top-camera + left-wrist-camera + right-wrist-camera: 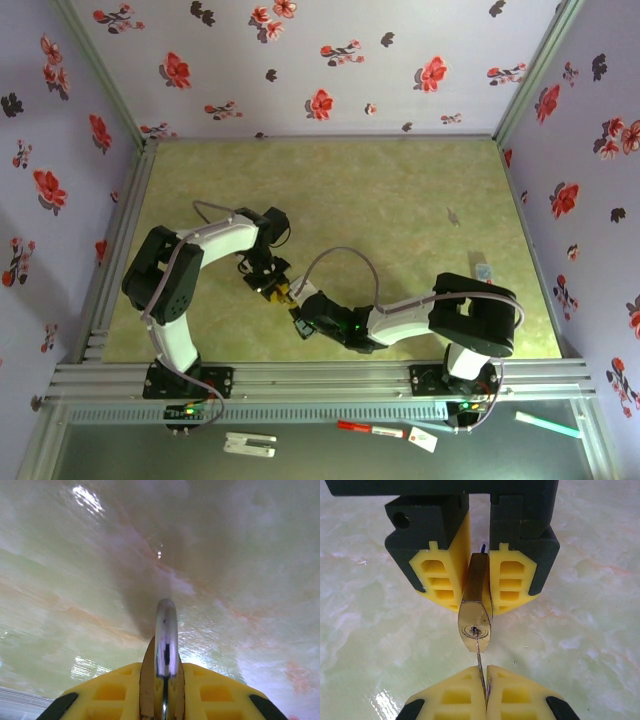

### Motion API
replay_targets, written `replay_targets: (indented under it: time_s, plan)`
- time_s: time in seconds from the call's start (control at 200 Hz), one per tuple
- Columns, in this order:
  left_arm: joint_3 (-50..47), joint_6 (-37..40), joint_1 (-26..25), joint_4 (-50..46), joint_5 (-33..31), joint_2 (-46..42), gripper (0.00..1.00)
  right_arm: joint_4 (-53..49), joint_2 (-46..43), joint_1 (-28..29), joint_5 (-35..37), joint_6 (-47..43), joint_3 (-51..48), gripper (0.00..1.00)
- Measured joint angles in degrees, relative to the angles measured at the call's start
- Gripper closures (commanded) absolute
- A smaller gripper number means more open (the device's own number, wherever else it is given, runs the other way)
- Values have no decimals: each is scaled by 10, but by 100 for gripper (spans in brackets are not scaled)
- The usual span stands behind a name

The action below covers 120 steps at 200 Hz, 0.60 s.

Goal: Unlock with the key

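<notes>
The right fingers, at the bottom edge of the right wrist view, are clenched on the key. Its thin blade is pinched in the seam between the two yellow pads. From there the blade runs nearly straight up the frame, leaning slightly left, and its tip is met by the keyway in the brass underside of the padlock. How far the tip has entered cannot be told.

The padlock is grasped just above, in the upper middle of the frame, by the left fingers. One yellow pad is pressed against each flat side of the brass body. The body's long axis is directed away from the lens, with its keyed end turned toward the right fingers.

In the left wrist view the chrome shackle is seen edge-on. It rises from the bottom centre toward the middle of the frame, with the marbled green bench behind it. In the top view the padlock is found just left of and below centre, between the two sets of fingers.
</notes>
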Motion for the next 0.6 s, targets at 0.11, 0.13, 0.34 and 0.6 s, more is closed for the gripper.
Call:
replay_targets:
  time_s: [0.11,0.13,0.34,0.6]
  plan:
    - [0,0,0,0,0,0,100,0,1,0,-2,0,0,100]
    - [0,0,0,0,0,0,100,0,1,0,-2,0,1,100]
    - [2,0,1,-1,-5,0,100,0,15,0,-2,0,11,100]
    - [6,-13,1,-1,-17,0,100,-3,28,3,13,0,25,100]
